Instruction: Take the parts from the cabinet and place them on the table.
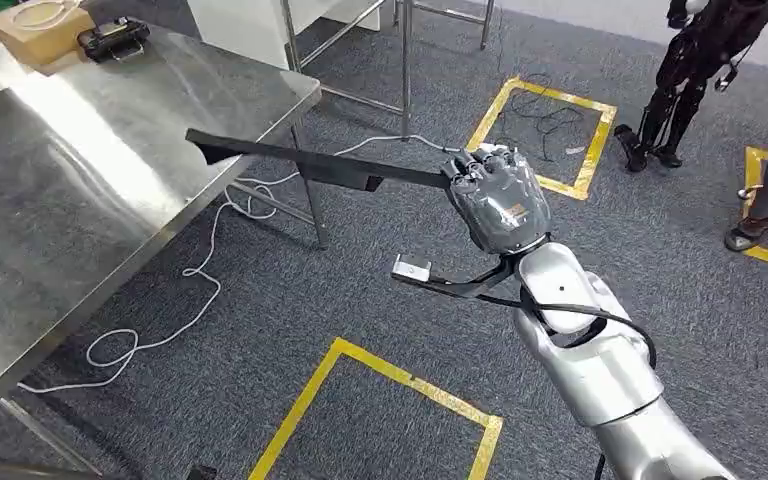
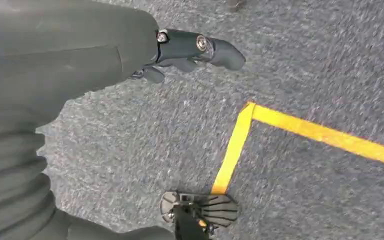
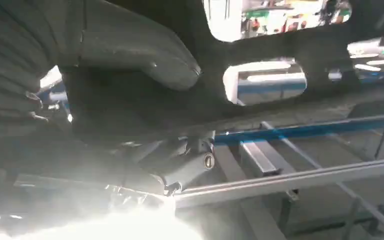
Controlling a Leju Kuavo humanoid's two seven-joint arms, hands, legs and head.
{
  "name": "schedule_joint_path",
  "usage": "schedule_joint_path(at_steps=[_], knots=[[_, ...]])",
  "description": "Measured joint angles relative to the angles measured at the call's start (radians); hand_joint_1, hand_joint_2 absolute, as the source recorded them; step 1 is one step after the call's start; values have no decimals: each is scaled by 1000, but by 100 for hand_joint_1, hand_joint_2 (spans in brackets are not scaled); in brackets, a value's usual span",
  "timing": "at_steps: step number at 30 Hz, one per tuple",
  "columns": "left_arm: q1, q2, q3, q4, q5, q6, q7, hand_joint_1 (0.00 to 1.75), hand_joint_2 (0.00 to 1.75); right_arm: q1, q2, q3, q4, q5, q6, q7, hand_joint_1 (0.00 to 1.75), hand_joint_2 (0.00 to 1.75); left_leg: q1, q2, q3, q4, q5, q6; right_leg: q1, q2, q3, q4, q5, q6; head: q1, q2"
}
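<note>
part [image 1: 300, 160], long and black, held in my right hand [image 1: 498, 198]; left hand [image 2: 180, 50] hangs slack and empty. transport step: next, swing toward 9 o'clock and lower it onto the worktop [image 1: 80, 190].

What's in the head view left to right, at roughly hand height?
Steel table → long black part → right hand gripping its end → yellow floor square → dark humanoid robot standing on the carpet.

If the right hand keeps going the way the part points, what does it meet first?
Probably the steel table: the long black part held by the right hand points toward its near corner, though height over the top is unclear.
</note>
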Motion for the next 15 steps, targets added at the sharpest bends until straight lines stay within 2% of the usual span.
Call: schedule_joint_path(at_steps=[2, 3, 4, 5, 6, 7, 8, 9, 10, 11, 12, 13, 14, 15], knots=[[8, -1, 0, 1, -1, -2, 0, 0, 175, 0, -1, -1, 4, 0, 1, 0, 175, 175, 6, -11, -3, 1, 1, -4, 6, -11, -4, 5, -2, -12, -2, 0], [10, 0, 0, 1, -1, -3, 1, 0, 175, -5, -1, -2, 8, 0, 2, 0, 175, 175, 11, -1, -5, 8, -7, -9, 0, -19, -2, 4, -1, -24, -2, 0], [10, -1, 0, 1, -2, -4, 2, 0, 175, -7, -1, -3, 13, 1, 5, -1, 175, 175, 8, 44, -18, 42, -30, -13, 5, -23, -1, 3, -1, -33, -6, 0], [7, -1, 0, 1, -2, -4, 2, 0, 175, -11, -1, -5, 18, -1, 6, -2, 175, 175, 9, 63, -41, 93, -59, -16, 8, -29, -1, 3, -1, -38, -9, 0], [4, -1, 0, 1, -1, -4, 3, 0, 175, -18, -1, -8, 29, -3, 7, -7, 175, 175, 9, 76, -80, 176, -100, -18, 13, -37, -2, 3, -1, -40, -8, 0], [3, -1, 0, 1, -1, -4, 3, 0, 175, -26, 1, -9, 42, -7, 8, -9, 175, 175, 9, 79, -121, 262, -136, -18, 18, -46, -4, 4, -1, -43, -8, 0], [4, -2, 0, 1, 0, -4, 3, 0, 175, -31, 3, -9, 55, -7, 8, -12, 175, 175, 9, 79, -149, 322, -154, -16, 22, -54, -5, 4, -1, -43, -8, 0], [5, -2, 0, 1, 1, -4, 4, 0, 175, -34, 8, -9, 65, -6, 8, -15, 175, 175, 9, 79, -153, 332, -149, -13, 26, -61, -5, 4, -2, -45, -8, 0], [6, -2, 0, 1, 1, -4, 3, 0, 175, -36, 11, -8, 75, -4, 6, -17, 175, 175, 8, 79, -139, 306, -127, -7, 29, -69, -4, 4, -3, -46, -8, 0], [6, -2, 1, 1, 2, -3, 3, 0, 175, -40, 18, -8, 84, 2, 4, -20, 175, 175, 4, 81, -93, 220, -81, 4, 33, -79, -2, 4, -4, -48, -7, 0], [6, -2, 1, 1, 2, -3, 4, 0, 175, -46, 22, -6, 89, 10, 3, -22, 175, 175, -3, 92, -43, 128, -39, 14, 35, -86, 1, 4, -5, -50, -8, 0], [5, -1, 2, 1, 2, -3, 4, 0, 175, -51, 30, -3, 94, 23, 2, -23, 175, 175, -18, 137, 2, 40, -20, 30, 34, -94, 4, 1, -7, -53, -8, 0], [2, 1, 2, 1, 2, -2, 4, 0, 175, -53, 37, -1, 99, 33, 0, -22, 175, 175, -30, 165, 9, 31, -36, 31, 42, -103, 5, -3, -6, -52, -6, 0], [-2, 1, 2, 1, 2, -2, 4, 0, 175, -54, 42, 1, 106, 40, -2, -19, 175, 175, -37, 157, 9, 22, -33, 37, 41, -114, 4, -3, -6, -52, -10, 0]])
